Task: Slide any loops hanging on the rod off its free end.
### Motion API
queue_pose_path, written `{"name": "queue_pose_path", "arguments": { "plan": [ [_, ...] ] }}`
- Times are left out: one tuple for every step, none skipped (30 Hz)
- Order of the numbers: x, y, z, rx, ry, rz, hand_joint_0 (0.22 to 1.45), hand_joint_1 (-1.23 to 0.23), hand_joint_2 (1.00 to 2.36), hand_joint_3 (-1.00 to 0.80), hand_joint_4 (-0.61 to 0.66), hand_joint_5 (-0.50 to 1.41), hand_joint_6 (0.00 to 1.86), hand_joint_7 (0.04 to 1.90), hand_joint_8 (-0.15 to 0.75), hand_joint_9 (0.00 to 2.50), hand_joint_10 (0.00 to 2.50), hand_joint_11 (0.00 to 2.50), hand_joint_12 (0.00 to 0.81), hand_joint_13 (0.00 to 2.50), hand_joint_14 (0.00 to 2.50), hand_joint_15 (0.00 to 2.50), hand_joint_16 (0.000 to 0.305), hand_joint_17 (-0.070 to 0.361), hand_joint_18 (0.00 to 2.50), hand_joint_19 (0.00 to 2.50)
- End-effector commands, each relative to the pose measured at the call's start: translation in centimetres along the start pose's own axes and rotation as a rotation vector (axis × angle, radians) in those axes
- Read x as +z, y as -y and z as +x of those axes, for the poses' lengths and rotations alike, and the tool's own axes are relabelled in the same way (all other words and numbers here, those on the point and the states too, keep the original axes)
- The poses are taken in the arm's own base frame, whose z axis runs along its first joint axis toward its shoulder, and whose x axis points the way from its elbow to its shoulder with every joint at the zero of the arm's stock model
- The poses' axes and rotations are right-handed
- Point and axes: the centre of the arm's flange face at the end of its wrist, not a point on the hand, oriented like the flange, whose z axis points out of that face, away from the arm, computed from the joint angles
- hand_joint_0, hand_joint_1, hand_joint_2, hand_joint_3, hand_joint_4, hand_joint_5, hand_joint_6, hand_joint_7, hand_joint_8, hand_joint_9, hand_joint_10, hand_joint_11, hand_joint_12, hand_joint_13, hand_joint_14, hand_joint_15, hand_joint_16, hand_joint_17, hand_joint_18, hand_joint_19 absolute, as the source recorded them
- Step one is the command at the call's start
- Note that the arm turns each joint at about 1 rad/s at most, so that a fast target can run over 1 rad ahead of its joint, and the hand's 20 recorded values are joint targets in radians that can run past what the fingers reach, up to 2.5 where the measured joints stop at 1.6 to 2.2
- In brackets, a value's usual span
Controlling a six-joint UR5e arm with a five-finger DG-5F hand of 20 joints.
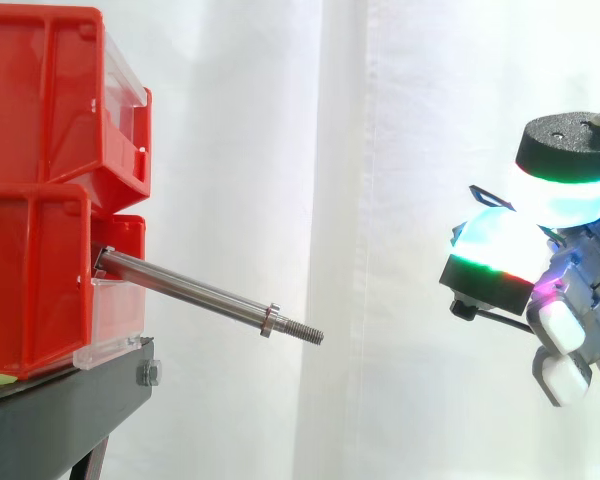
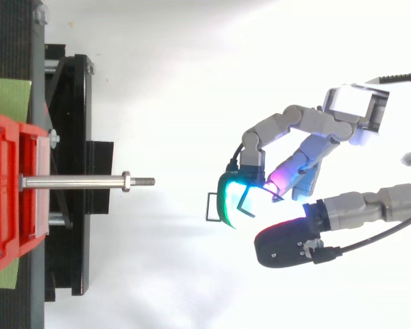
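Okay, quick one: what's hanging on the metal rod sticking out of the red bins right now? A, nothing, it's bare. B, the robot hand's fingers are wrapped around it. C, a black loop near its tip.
A: the rod is bare from the red bin to its threaded tip. The robot hand sits clear of the free end, with a small black loop pinched at its fingertips.

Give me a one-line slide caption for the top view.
Bare rod jutting from red bins; the hand, off beyond its free end, pinches a thin black loop between curled fingers.
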Motion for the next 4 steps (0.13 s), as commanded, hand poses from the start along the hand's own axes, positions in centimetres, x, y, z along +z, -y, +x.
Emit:
{"name": "queue_pose_path", "arguments": {
  "plan": [
    [-0.02, 0.06, 0.00, -0.001, 0.000, 0.001, 0.59, -0.80, 1.17, 0.04, -0.23, -0.11, 0.90, 1.14, 0.404, 1.03, 0.01, 0.32, 0.443, 0.93, 0.01, 0.21, 0.069, 0.154, 1.13, 0.48],
    [0.00, -0.01, 0.00, 0.000, 0.000, 0.000, 0.59, -0.80, 1.17, 0.04, -0.23, -0.11, 0.90, 1.14, 0.405, 1.03, 0.01, 0.32, 0.443, 0.93, 0.01, 0.21, 0.069, 0.154, 1.13, 0.48],
    [0.04, 0.08, 0.02, 0.001, 0.000, 0.001, 0.59, -0.80, 1.17, 0.04, -0.23, -0.11, 0.90, 1.14, 0.405, 1.03, 0.01, 0.32, 0.443, 0.93, 0.01, 0.22, 0.068, 0.154, 1.13, 0.48],
    [0.00, -0.01, 0.00, 0.000, 0.000, 0.000, 0.59, -0.80, 1.17, 0.04, -0.23, -0.11, 0.90, 1.13, 0.405, 1.03, 0.01, 0.32, 0.443, 0.93, 0.01, 0.21, 0.068, 0.154, 1.13, 0.48]
  ]
}}
